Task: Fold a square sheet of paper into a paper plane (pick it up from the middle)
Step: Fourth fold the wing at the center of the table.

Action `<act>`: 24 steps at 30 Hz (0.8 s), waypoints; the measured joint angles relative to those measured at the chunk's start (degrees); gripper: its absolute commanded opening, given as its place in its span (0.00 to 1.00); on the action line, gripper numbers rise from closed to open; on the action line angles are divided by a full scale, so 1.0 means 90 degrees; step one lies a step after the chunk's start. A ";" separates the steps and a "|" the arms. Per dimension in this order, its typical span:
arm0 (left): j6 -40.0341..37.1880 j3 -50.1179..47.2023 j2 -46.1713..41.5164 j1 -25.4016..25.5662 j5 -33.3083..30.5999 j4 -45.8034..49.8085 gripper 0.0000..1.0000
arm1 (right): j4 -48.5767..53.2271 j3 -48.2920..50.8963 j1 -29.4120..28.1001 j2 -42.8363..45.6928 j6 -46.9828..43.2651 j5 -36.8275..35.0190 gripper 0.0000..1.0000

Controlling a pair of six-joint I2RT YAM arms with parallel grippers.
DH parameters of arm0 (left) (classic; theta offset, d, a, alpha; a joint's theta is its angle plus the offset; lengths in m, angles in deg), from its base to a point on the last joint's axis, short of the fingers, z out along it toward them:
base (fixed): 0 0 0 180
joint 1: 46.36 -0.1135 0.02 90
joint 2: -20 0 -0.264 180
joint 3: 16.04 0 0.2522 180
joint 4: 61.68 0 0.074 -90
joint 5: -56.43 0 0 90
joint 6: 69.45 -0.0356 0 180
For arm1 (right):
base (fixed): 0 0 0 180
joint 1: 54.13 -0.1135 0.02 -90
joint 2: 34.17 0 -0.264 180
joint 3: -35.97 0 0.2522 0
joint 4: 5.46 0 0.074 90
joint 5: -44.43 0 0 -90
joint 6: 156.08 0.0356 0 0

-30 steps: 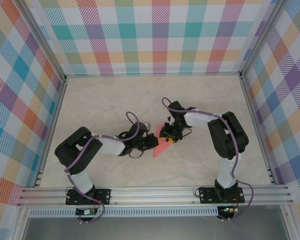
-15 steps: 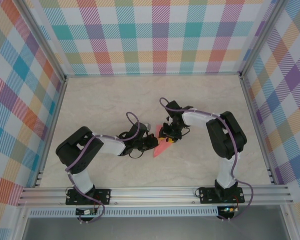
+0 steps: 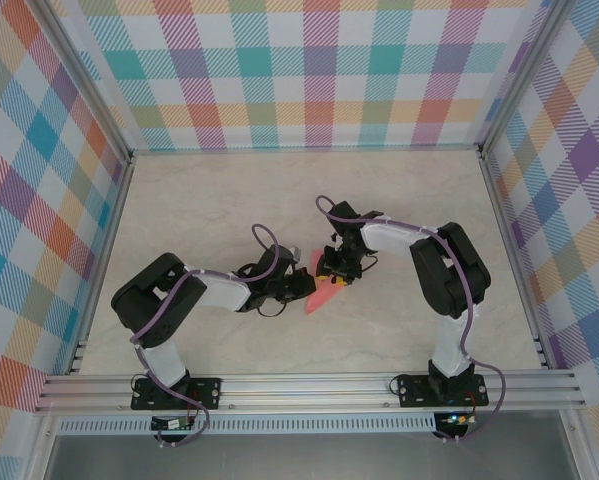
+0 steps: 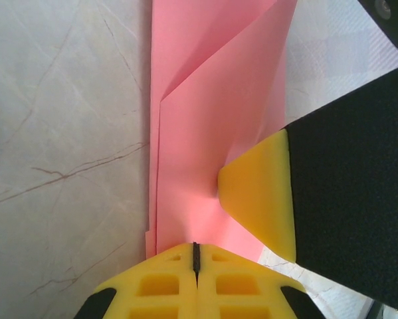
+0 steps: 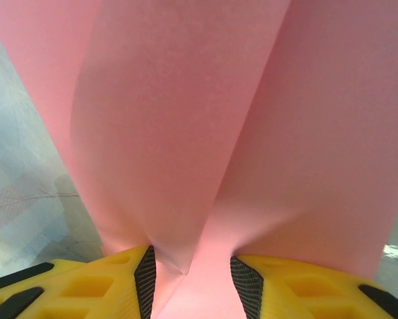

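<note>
The square sheet of paper [image 3: 325,293] lies mid-table, folded into a salmon-pink pointed wedge, a paper-plane shape with its tip toward the near edge. My left gripper [image 3: 301,285] is shut, its yellow fingertips [image 4: 179,279] resting on the paper's [image 4: 212,133] edge with no paper seen in the slit. My right gripper [image 3: 331,274] stands over the wedge's far end. In the right wrist view its jaws [image 5: 191,279] are apart and straddle a raised fold of the pink paper [image 5: 185,133]. One right finger [image 4: 262,193] presses on the sheet close to the left tips.
The beige marbled tabletop [image 3: 219,200] is ringed by checked walls and metal rails [image 3: 309,385] along the near edge. Both arms meet at the table's centre, their grippers almost touching. Bare surface lies at the back and on both sides.
The right arm has edged slightly left toward the left gripper. The left gripper and the paper have stayed in place.
</note>
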 measured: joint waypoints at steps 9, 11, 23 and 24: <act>-0.0036 0.0092 0.0117 -0.0024 0.0083 0.0119 0.00 | 0.0002 -0.0002 -0.0007 0.0015 0.0002 0.0007 0.42; -0.0058 0.0131 0.0124 -0.0029 0.0095 0.0189 0.00 | 0.0000 -0.0002 -0.0007 0.0036 0.0002 0.0005 0.42; -0.0165 0.0250 0.0155 -0.0029 0.0124 0.0418 0.00 | -0.0121 0.0155 -0.0022 0.0520 -0.0029 -0.0219 0.47; -0.0168 0.0255 0.0155 -0.0036 0.0131 0.0432 0.00 | -0.0136 0.0221 0.0007 0.0636 -0.0051 -0.0243 0.47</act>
